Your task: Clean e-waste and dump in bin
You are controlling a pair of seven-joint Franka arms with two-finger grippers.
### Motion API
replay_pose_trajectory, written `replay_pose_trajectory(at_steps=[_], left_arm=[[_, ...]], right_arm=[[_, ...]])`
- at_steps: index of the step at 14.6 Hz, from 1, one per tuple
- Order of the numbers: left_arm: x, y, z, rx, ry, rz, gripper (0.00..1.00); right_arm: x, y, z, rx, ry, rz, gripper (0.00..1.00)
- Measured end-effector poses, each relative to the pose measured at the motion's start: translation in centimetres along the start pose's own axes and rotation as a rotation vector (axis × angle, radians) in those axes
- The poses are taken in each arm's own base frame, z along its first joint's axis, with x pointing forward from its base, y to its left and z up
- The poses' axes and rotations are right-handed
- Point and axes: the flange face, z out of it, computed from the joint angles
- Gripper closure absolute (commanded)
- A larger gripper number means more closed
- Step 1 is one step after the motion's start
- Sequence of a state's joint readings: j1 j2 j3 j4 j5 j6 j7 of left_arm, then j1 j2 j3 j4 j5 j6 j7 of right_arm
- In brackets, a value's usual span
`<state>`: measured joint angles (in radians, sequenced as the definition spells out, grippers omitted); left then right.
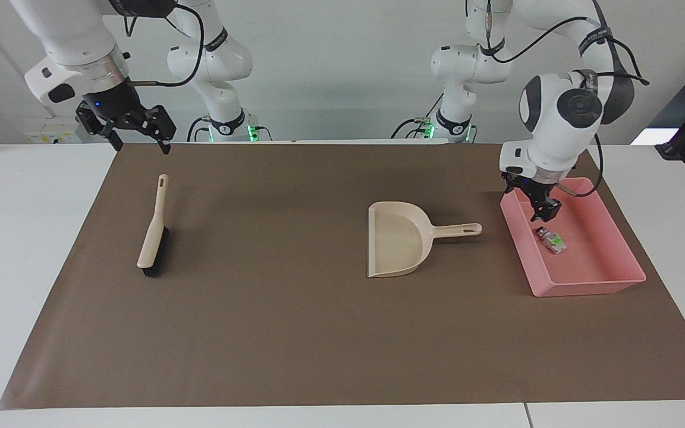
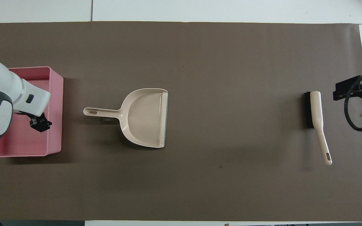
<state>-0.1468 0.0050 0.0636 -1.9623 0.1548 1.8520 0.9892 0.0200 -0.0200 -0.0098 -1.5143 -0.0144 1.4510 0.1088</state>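
Bench (image 1: pixel 39 249) is white, covered mostly by a brown mat (image 1: pixel 295 321). On the mat, largest first: pink bin (image 1: pixel 610 284) at the left arm's end, sitting flat. Beige dustpan (image 1: pixel 399 238) near the middle, flat on the mat, handle pointing toward the bin, not touching it. Beige hand brush (image 1: pixel 153 233) with black bristles lies at the right arm's end, handle pointing toward the robots, well apart from the dustpan.

E-waste (image 1: pixel 550 239) is inside the bin, on its floor: white bit with a green tip, darker piece touching it at the end nearer the robots. In the overhead view the left arm hides it.

Left tool (image 1: pixel 546 209) is over the bin, just above the e-waste, holding nothing; can't tell whether its fingers are spread or pressed together. Overhead shows it (image 2: pixel 41 124) over the bin's interior by the wall beside the dustpan.

Right tool (image 1: pixel 134 128) hangs high by the mat's right-hand edge in the overhead view, toward the brush's bristle end, fingers spread, empty. Right arm waits.
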Motion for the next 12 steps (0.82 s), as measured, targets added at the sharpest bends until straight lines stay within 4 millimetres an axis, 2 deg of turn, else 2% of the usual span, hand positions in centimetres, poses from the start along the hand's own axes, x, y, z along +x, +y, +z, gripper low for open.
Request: replay_pose_trajectory(at_steps=[2,4,8,12], left_arm=[[-2.5,-1.1,-0.7,0.007,0.017,-0.151,0.01],[-3.5,-1.0,-2.3,0.022,0.038,-0.378,0.01],[-2.8,0.6,-7.0,-0.047,0.086,-0.794,0.01],[-3.4,1.4,-13.5,-0.149,0.138,-0.949,0.01]], right_arm=[[0.0,0.0,0.0,0.002,0.000,0.000,0.00],[0.0,0.0,0.0,0.002,0.000,0.000,0.00],[0.2,0.0,0.0,0.001,0.009,0.000,0.00],[0.2,0.0,0.1,-0.001,0.011,0.000,0.00]])
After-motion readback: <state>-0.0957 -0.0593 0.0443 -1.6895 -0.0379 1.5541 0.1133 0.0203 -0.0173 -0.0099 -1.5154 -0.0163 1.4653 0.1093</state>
